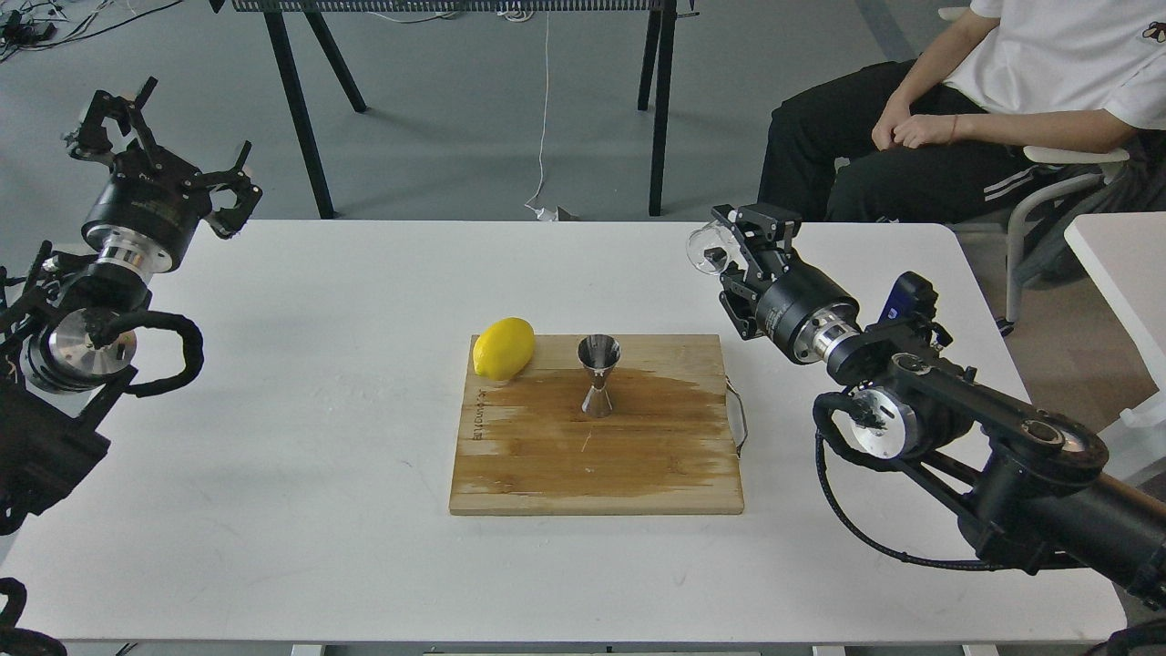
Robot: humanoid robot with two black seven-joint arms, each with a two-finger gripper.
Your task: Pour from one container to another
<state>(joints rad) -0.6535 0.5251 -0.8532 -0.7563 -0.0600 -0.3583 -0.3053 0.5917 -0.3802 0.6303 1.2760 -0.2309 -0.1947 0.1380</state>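
Observation:
The steel jigger (598, 374) stands upright on the wooden cutting board (547, 465), near its back edge. My right gripper (745, 230) is raised over the table's back right, well to the right of the jigger and away from the board. It is shut on the small clear glass cup (704, 250), which hangs tilted with its mouth turned left. I cannot tell whether the cup holds anything. My left gripper (157, 138) is held up at the far left, open and empty.
A yellow lemon (503, 348) lies on the board's back left corner. The board shows a dark wet stain. A seated person (920, 128) is behind the table at the right. Black table legs (659, 100) stand beyond the white table (319, 301).

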